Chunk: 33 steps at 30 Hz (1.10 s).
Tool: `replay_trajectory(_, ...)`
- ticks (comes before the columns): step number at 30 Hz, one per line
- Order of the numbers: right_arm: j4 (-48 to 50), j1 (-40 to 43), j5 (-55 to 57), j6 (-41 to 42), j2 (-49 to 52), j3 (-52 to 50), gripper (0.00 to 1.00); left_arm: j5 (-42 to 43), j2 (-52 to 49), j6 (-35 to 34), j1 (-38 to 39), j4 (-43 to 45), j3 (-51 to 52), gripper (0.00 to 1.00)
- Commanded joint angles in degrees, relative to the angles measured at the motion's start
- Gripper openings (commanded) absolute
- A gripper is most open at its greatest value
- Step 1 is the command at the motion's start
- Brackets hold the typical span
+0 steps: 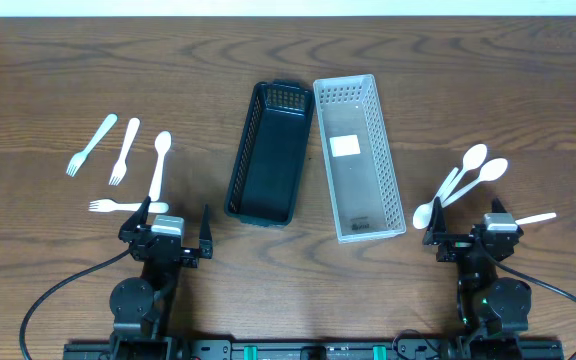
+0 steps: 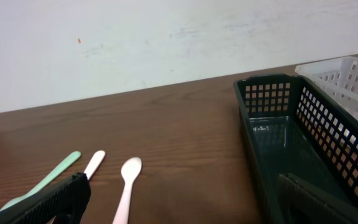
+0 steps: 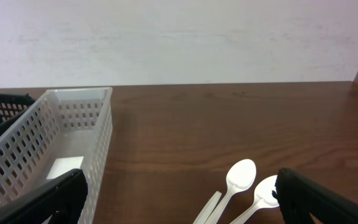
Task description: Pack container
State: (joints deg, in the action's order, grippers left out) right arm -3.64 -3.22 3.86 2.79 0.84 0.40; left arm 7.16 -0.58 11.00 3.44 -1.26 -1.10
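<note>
A dark green basket (image 1: pixel 268 150) and a clear white basket (image 1: pixel 358 155) lie side by side mid-table, both empty but for a white label in the white one. Two white forks (image 1: pixel 90 145), a pale green one and a spoon (image 1: pixel 160 165) lie at the left. Several white spoons (image 1: pixel 463 178) lie at the right, with another utensil (image 1: pixel 534 217) beside the right arm. My left gripper (image 1: pixel 176 232) is open and empty near the front edge, just below the forks. My right gripper (image 1: pixel 465 228) is open and empty, just below the spoons. The left wrist view shows the spoon (image 2: pixel 127 186) and the green basket (image 2: pixel 291 143). The right wrist view shows the spoons (image 3: pixel 241 180) and the white basket (image 3: pixel 55 155).
A white wall rises behind the table's far edge in both wrist views. Cables loop outward from both grippers to the front edge.
</note>
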Motion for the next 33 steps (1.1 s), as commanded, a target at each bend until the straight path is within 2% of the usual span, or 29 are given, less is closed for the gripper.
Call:
replay_trajectory(1, -0.24, 0.31, 0.57, 0.81, -0.35, -0.09, 0.99, 1.62, 0.24, 0.76, 0.17, -2.10, 0.87, 0.98)
replay_trajectory(33, -0.20, 0.31, -0.33, 1.03, -0.35, -0.09, 0.99, 1.62, 0.24, 0.76, 0.17, -2.08, 0.87, 0.98)
